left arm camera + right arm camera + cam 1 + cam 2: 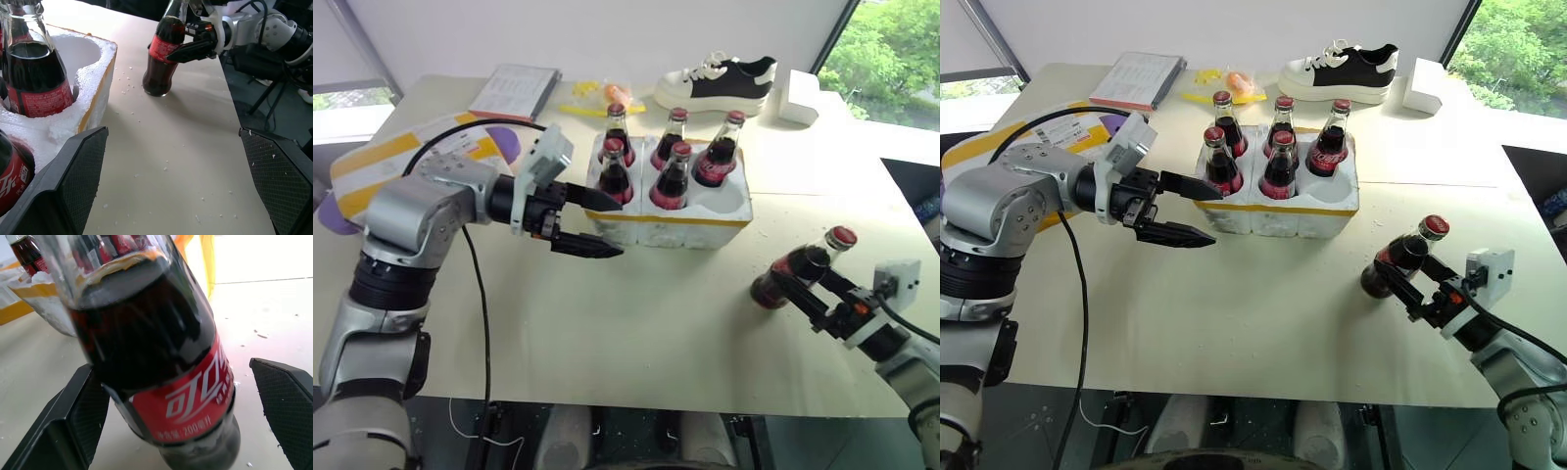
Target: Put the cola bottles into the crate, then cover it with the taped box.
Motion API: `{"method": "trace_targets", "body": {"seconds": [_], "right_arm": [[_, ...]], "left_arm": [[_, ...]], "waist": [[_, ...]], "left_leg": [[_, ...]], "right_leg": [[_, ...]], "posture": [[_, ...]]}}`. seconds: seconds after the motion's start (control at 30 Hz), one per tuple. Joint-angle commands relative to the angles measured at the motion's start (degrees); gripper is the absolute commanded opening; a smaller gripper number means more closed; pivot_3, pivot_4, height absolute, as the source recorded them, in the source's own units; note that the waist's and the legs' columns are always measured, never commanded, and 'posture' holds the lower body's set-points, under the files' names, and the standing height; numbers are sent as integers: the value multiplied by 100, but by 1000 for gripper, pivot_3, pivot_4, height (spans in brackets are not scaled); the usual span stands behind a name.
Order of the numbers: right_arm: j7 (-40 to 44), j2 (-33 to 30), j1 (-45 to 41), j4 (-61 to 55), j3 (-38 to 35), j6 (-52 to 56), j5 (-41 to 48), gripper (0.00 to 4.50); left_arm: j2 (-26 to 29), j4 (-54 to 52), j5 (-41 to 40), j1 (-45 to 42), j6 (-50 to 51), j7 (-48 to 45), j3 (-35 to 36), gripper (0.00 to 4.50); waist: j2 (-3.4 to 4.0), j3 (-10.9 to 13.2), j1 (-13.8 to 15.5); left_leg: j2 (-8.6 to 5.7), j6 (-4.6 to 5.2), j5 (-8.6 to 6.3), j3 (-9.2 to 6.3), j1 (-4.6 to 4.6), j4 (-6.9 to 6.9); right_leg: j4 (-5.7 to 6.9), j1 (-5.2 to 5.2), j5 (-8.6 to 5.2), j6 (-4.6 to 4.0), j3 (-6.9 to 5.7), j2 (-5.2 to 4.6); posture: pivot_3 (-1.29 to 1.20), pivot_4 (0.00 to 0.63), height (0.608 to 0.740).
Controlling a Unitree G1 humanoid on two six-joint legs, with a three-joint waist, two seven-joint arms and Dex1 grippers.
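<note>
Cream table (636, 343) dusted with foam crumbs, window with trees at 1 o'clock. Crate (671, 220) mid-table holds five cola bottles (673, 176); one well empty. Sixth bottle (800, 266) stands at 4 o'clock between the right gripper (793, 284) fingers (wide apart, not clamped). Left gripper (597, 223) gapes empty beside the crate. Taped box (406, 162) at 10 o'clock; sneaker (720, 83), booklet (516, 90) far edge.

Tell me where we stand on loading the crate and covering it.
Done: five cola bottles stand in the crate; its front right well is empty. In hand: the right gripper, jaws open, flanks the sixth bottle standing on the table, not yet clamped. The left gripper hangs open beside the crate. Left: seat that bottle, then set the taped box on top.
</note>
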Motion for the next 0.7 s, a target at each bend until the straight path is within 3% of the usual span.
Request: {"method": "trace_targets", "body": {"seconds": [0.03,0.1,0.23,0.47,0.7], "right_arm": [[49,-6,-173,123,148,-137,-68,4500],[73,6,-217,167,206,-186,-90,4245],[88,-1,-279,84,156,-203,21,2852],[-33,-597,-742,-263,-341,72,497,2855],[-308,-1172,-2445,-19,55,495,864,2855]], "left_arm": [[52,-154,-30,-34,-69,44,122,4468],[45,-175,-44,-27,-61,68,128,4491],[52,-203,-70,-9,-48,101,140,4500],[41,-313,-154,64,58,231,224,4500],[11,-444,-209,224,63,476,367,4500]], "waist": [[0,0,0],[0,0,9],[1,0,3],[9,5,-4],[11,5,-48]], "left_leg": [[0,0,0,0,0,0],[0,0,0,0,0,0],[0,0,0,1,-1,0],[0,-1,1,3,-1,0],[2,-1,1,3,0,-3]], "right_leg": [[0,0,0,0,0,0],[0,0,0,0,0,0],[-1,0,0,0,0,0],[1,-2,0,0,2,-1],[3,-6,0,0,3,3]], "posture": [[0,150,740],[0,150,740],[0,150,740],[0,150,740],[0,150,740]]}}
